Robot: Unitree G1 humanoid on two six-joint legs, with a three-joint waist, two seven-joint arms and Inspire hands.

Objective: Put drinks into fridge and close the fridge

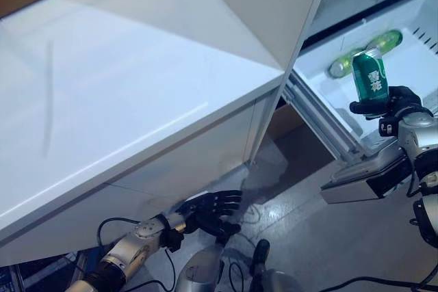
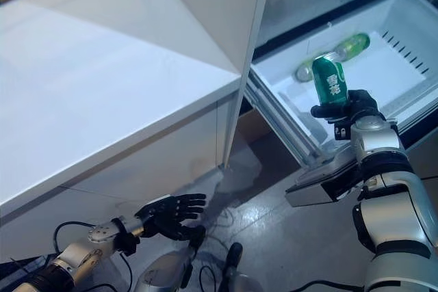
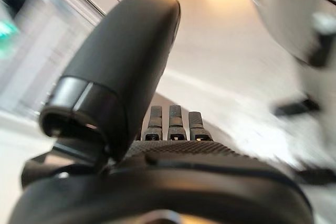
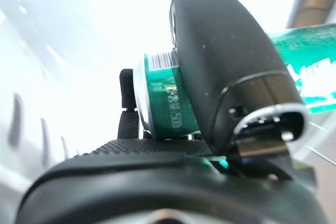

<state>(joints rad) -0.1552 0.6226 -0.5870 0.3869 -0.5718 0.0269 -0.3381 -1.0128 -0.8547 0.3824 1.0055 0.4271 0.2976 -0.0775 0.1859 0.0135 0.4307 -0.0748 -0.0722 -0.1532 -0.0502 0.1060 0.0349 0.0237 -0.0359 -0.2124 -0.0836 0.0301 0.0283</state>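
Right hand (image 1: 395, 106) at right of frame is gripping a green can (image 1: 369, 81) with fingers curled round it, holding it upright over the open fridge drawer (image 1: 321, 76) where green bottles (image 1: 369, 49) are lying; left hand (image 1: 212, 210) at lower centre is hanging with fingers spread, holding nothing.

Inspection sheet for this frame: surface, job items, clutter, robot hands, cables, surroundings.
Surface: white fridge drawer pulled open.
Job's things: green can held upright over the drawer; two green bottles lie inside it at the back.
Clutter: nothing seen.
Robot hands: right robot hand curled round the can's lower part; left robot hand low beside the counter, fingers straight, holding nothing.
Cables: nothing seen apart from the robot's own.
Surroundings: white counter to the left of the fridge, grey floor below.
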